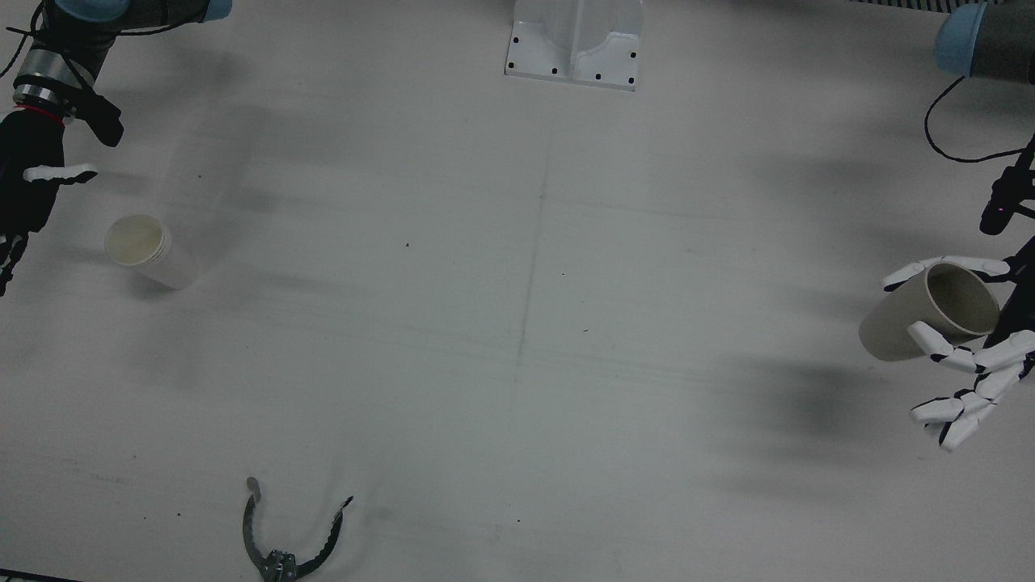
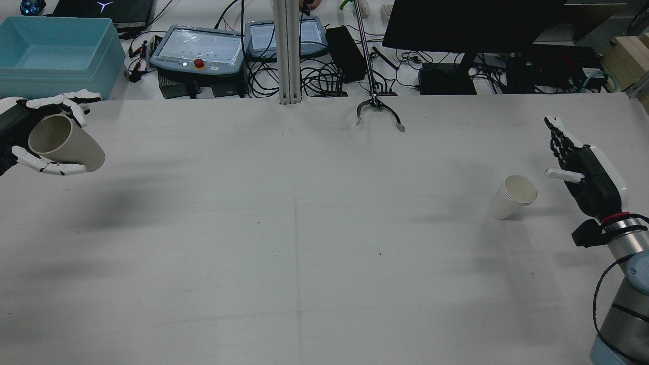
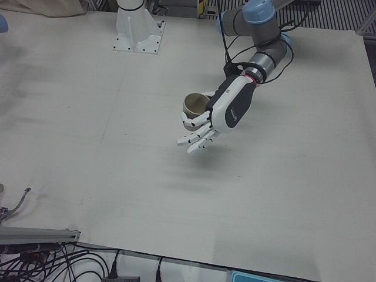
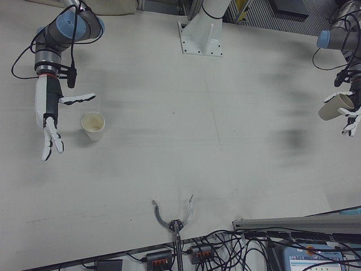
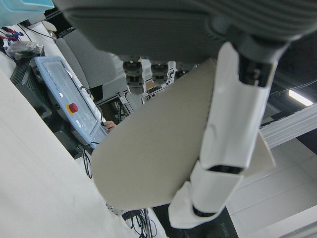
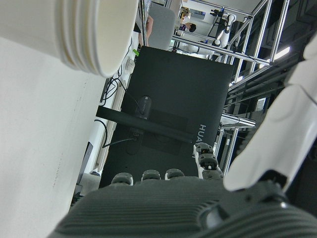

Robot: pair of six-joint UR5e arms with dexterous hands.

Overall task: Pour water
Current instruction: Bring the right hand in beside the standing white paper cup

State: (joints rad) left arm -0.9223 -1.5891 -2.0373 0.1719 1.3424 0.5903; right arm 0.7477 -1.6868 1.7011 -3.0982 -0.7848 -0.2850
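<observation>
Fingers (image 2: pixel 48 169) of the left hand (image 2: pixel 30 134) wrap the tan cup (image 2: pixel 66 144), held tilted above the table (image 2: pixel 304 228), mouth toward the robot. Its target, the white cup stack (image 2: pixel 512 196), stands upright far across the table, just beside the right hand (image 2: pixel 583 170), whose fingers are spread and hold nothing.

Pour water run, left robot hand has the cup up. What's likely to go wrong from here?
1. The beige cup is already tipped in the left robot hand, far from the stacked white cups; any contents may spill on the table.
2. The right robot hand is open beside the stack, not holding it, so a nudge could topple it.
3. The reacher tool lies on the table edge.
</observation>
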